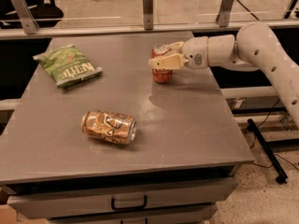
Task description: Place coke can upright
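The red coke can stands upright on the grey table, at the back right of the middle. My gripper reaches in from the right, and its cream fingers sit around the can's upper half, opening. The can's base seems to rest on the table top. The white arm extends off to the right.
A gold-brown patterned can lies on its side at the front left of the middle. A green chip bag lies at the back left. A rail with metal posts runs behind the table. Drawers sit below the front edge.
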Motion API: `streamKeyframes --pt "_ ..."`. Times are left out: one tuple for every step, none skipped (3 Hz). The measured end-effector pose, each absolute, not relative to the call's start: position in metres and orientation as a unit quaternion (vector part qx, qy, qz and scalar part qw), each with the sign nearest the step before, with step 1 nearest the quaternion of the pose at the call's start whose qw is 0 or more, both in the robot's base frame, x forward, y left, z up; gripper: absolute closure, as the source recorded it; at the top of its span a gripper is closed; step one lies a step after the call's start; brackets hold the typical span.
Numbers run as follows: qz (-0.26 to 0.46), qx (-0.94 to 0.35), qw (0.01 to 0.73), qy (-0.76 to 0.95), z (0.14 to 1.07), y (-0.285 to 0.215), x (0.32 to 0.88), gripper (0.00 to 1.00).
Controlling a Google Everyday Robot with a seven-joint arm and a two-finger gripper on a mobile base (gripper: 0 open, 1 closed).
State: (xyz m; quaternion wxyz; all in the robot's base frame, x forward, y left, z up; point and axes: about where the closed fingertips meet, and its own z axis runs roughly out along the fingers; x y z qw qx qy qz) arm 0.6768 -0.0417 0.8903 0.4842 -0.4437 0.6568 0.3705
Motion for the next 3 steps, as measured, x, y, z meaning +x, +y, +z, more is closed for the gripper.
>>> streamKeyframes --pt "0.375 -0.45 0.479 0.653 0.892 -0.04 0.675 0.0" --pt "0.374 -0.451 0.476 0.655 0.899 -0.046 0.672 0.0" --pt "0.364 -0.45 0.476 0.663 0.912 -0.061 0.667 0.0"
